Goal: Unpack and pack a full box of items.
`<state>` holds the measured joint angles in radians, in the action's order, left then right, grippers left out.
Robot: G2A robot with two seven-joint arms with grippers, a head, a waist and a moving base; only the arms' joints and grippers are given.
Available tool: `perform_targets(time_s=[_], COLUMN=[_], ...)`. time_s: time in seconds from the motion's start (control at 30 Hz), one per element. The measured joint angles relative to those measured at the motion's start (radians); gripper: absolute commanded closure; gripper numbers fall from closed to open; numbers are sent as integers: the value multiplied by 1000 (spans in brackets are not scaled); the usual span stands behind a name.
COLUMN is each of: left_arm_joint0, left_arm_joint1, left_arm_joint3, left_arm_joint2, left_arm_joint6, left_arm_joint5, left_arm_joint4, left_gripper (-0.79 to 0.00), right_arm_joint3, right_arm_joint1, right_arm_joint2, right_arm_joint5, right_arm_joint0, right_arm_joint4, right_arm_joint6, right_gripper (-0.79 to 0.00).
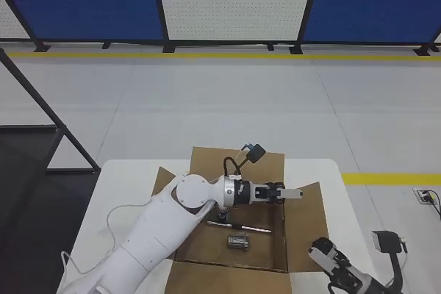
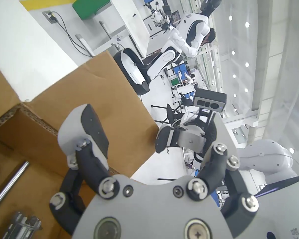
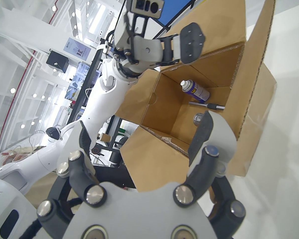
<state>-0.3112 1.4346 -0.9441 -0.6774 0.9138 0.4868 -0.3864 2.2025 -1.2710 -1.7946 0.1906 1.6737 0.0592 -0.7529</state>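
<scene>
The brown corrugated cardboard box (image 1: 209, 160) sits midway across the white table (image 1: 125, 184) with its flaps folded out, and the main hazard is the box itself being shoved or tipped. The left gripper (image 1: 290, 193) hangs over the right side of the box mouth, its jaws spread wide with nothing between them. A descent from here could catch the right wall or flap and drag the light carton along the table. The right gripper (image 3: 147, 135), likewise spread wide and empty, sits outside the box near the right flap, so both arms reaching in together would risk a clash. On the box floor, the blue-and-white spray can (image 3: 195, 90) stands upright and would likely tip if nudged. Just on its near side, the thin silver metal rod (image 1: 239, 226) lies flat, a poor target for broad pads, and may skid away. The small grey metal fitting (image 1: 238, 241), nearer again, could easily be knocked aside or pinched off-centre.
</scene>
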Motion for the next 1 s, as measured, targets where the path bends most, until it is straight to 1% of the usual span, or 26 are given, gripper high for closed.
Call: perform_targets(time_s=[0.07, 0.17, 0.2, 0.27, 0.3, 0.4, 0.43, 0.53, 0.6, 0.7, 0.77, 0.9, 1.0], left_arm_joint0=[-43, -139, -186, -262, -313, -437, -470, -561, -606, -654, -680, -734, -740], left_arm_joint1=[-28, -81, -102, -133, -152, -188, -196, -215, -224, -233, -236, -238, -238], left_arm_joint3=[-48, -165, -221, -312, -373, -509, -541, -615, -641, -663, -672, -676, -677], left_arm_joint2=[-52, -156, -202, -272, -319, -423, -449, -519, -554, -594, -614, -647, -649], left_arm_joint6=[5, 14, 20, 27, 31, 42, 43, 44, 44, 30, 8, -73, -77], left_arm_joint5=[20, 27, 19, -2, -18, -51, -58, -67, -58, -35, -22, 7, 10], left_arm_joint4=[18, 65, 88, 126, 153, 203, 210, 211, 200, 182, 168, 112, 103], left_gripper=[-785, -785, -785, -785, -785, -785, -785, -785, -785, -785, -785, -785, -785], right_arm_joint3=[-20, -53, -65, -82, -91, -111, -117, -132, -141, -156, -161, -172, -174], right_arm_joint1=[2, 6, 9, 12, 13, 17, 19, 22, 24, 27, 29, 31, 32], right_arm_joint2=[5, 14, 16, 21, 27, 42, 47, 62, 70, 75, 77, 77, 79], right_arm_joint5=[-23, -61, -72, -86, -95, -111, -114, -124, -130, -145, -157, -187, -215], right_arm_joint0=[-21, -71, -92, -121, -138, -172, -182, -205, -217, -228, -232, -235, -234], right_arm_joint4=[-7, -32, -41, -50, -56, -64, -65, -68, -68, -68, -63, -59, -63], right_arm_joint6=[-1, -5, -12, -22, -27, -37, -39, -41, -39, -27, -16, 21, 40], right_gripper=[-785, -785, -785, -785, -785, -785, -785, -785, -785, -785, -785, -785, -785])
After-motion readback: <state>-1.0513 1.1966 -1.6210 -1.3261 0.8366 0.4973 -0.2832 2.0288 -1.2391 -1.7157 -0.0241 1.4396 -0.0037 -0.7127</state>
